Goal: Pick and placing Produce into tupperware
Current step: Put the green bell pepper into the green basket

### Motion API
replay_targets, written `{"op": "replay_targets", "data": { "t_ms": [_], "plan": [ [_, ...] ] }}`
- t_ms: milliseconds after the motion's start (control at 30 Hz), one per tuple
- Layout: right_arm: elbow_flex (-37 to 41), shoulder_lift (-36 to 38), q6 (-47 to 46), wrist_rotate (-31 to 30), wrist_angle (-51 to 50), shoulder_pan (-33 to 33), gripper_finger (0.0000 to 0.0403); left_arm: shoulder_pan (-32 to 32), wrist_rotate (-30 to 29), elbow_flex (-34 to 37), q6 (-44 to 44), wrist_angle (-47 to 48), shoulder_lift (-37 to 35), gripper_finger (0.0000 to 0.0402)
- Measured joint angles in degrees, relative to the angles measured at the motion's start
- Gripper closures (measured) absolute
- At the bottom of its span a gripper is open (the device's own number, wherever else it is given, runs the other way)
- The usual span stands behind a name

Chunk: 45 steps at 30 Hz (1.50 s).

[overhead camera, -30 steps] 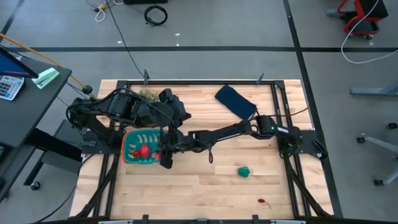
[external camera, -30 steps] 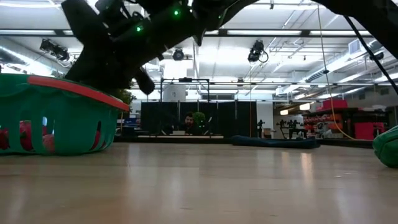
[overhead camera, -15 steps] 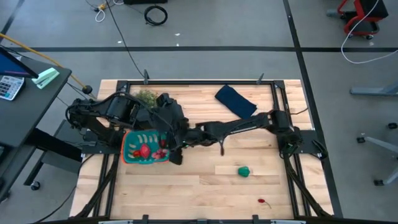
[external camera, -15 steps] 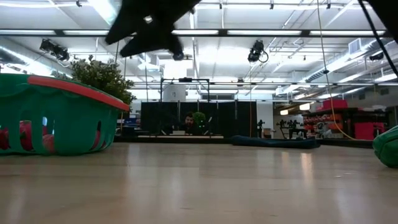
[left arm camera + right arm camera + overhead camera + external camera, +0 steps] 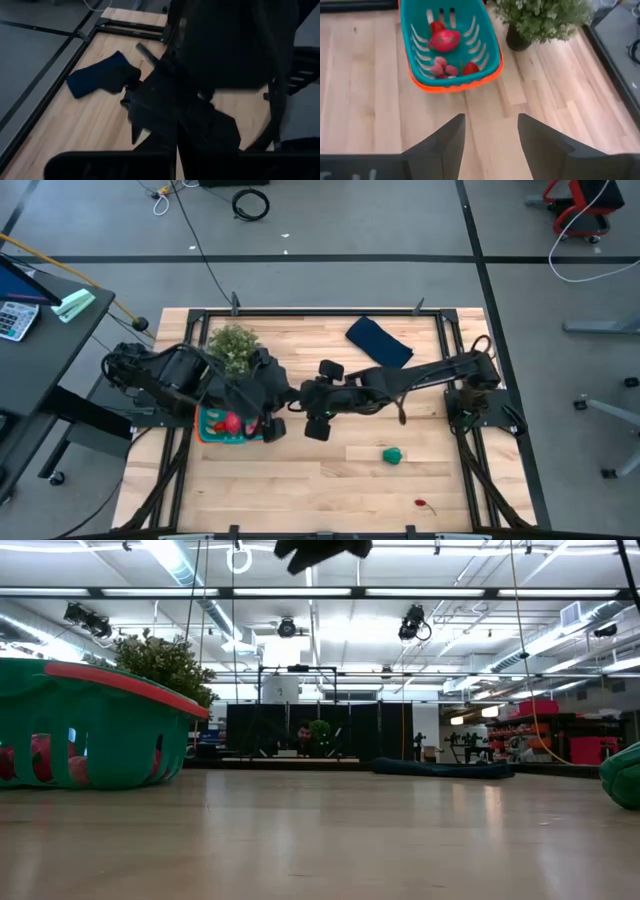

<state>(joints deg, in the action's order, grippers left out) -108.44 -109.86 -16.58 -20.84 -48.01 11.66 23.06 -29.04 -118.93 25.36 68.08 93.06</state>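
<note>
A: What moved? The right pincer [image 5: 316, 427] was down over the tupperware [image 5: 222, 424] a second ago. Now it has pulled back toward the middle of the frame in the high view and lifted up. The plant [image 5: 233, 346] was hidden by the arms, and now it shows.

B: Which way does the tupperware lie?

A: In the high view its long side runs left to right, at the left middle of the frame. In the right wrist view its orange edge [image 5: 455, 85] faces the pincer.

B: What is in it?

A: Red and pink produce [image 5: 445, 40]. One green piece [image 5: 393, 455] lies on the table [image 5: 330, 490] at the lower right, and a small red piece [image 5: 425, 504] lies lower still.

B: Is the right pincer holding anything?

A: No. Its fingers [image 5: 442, 142] stand wide with bare table between them. The tupperware is just to its left in the high view, not touching.

B: And the left pincer [image 5: 270, 427]?

A: It sits at the tupperware's right end, closed tight. I cannot tell if it holds anything. A blue cloth [image 5: 379, 342] lies at the upper middle.
</note>
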Motion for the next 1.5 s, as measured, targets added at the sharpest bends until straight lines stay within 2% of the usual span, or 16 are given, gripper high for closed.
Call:
{"op": "replay_targets", "data": {
  "t_ms": [167,267,433,667,967,1133,1233,1500],
  "plan": [
    [-0.1,0.7,-0.3,-0.2,0.0,0.3,0.0213,1.2,0.5,0.1,2.1,0.0,0.8,0.0383],
    [0.0,0.5,-1.1,-0.3,-2.9,0.2,0.0213,2.4,-1.7,0.7,2.9,0.1,1.9,0.0388],
    [0.0,0.9,-2.4,-0.6,-8.7,0.3,0.0217,3.9,-3.0,4.4,5.4,0.2,4.2,0.0397],
    [0.0,1.5,-3.2,-3.6,-9.2,-0.1,0.0218,6.0,-8.2,9.7,11.2,0.3,4.3,0.0383],
    [0.0,1.6,-3.0,-3.6,-9.2,-0.3,0.0220,6.8,-8.4,11.9,14.7,0.8,4.2,0.0396],
    [0.0,1.6,-0.7,-2.8,-10.1,-0.3,0.0219,7.0,-8.5,11.9,13.1,1.2,4.2,0.0386],
    [0.0,2.2,-0.2,-1.1,-15.5,-0.3,0.0219,7.1,-8.4,11.9,13.1,1.2,4.2,0.0376],
    [0.0,5.4,-13.0,-1.6,-33.3,1.9,0.0218,6.5,-8.0,11.8,15.3,1.0,5.7,0.0368]
  ]
}}
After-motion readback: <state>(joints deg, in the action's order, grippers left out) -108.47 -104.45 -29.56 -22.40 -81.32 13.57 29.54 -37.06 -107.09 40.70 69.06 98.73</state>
